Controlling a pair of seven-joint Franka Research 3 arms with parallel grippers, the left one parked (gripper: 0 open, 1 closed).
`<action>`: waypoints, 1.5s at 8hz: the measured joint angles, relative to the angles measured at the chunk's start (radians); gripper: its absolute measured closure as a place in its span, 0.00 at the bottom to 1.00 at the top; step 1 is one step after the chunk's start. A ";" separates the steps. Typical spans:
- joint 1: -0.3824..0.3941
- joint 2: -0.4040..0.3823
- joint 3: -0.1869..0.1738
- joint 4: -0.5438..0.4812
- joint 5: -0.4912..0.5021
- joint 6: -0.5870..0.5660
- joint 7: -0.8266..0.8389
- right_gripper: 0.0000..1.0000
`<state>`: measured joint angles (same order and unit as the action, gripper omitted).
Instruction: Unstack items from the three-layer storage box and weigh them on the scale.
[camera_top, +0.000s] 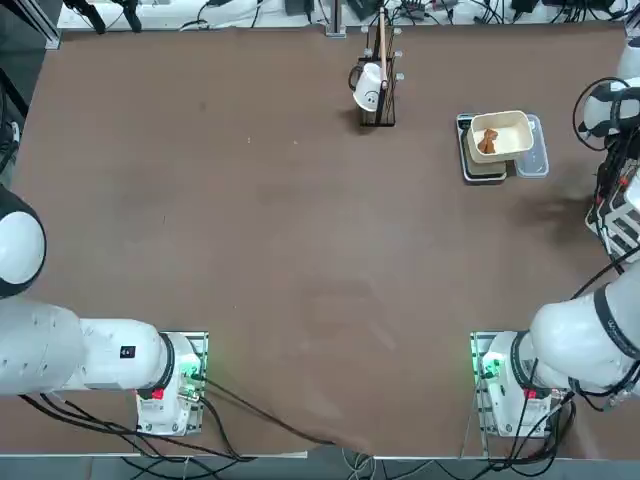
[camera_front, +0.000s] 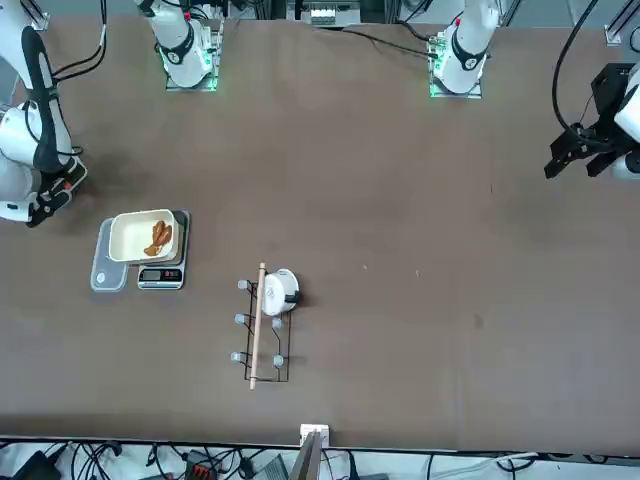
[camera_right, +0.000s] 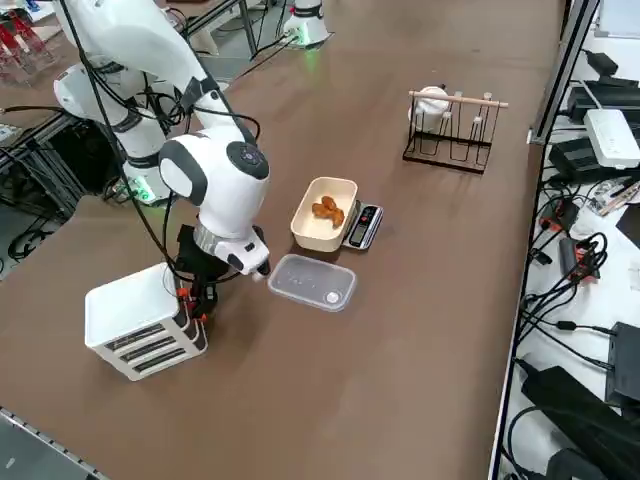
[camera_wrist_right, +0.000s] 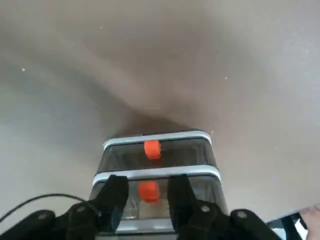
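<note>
Black fingers of the right end effector (camera_wrist_right: 147, 192) spread either side of an orange drawer knob (camera_wrist_right: 148, 191), nothing gripped yet. Step judged: opening the three-layer storage box (camera_right: 140, 322), lower left. Next: close on knob, pull. Brown item (camera_right: 328, 209) already in tub on scale (camera_right: 363, 226).

Right arm bent low at the robot's right desk edge, wrist angled downward. End effector (camera_wrist_right: 146, 192) close above the desk surface, fingers (camera_wrist_right: 116, 192) parted with a narrow gap between them, gripping nothing.
</note>
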<state>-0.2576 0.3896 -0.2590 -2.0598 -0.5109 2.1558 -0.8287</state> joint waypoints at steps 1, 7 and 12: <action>-0.001 0.000 0.000 0.000 -0.005 0.003 0.001 0.69; -0.001 -0.003 0.005 0.001 -0.006 0.003 0.004 0.89; 0.018 -0.005 0.069 0.028 0.098 0.001 0.008 0.93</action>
<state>-0.2398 0.3845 -0.1899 -2.0314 -0.4128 2.1573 -0.8210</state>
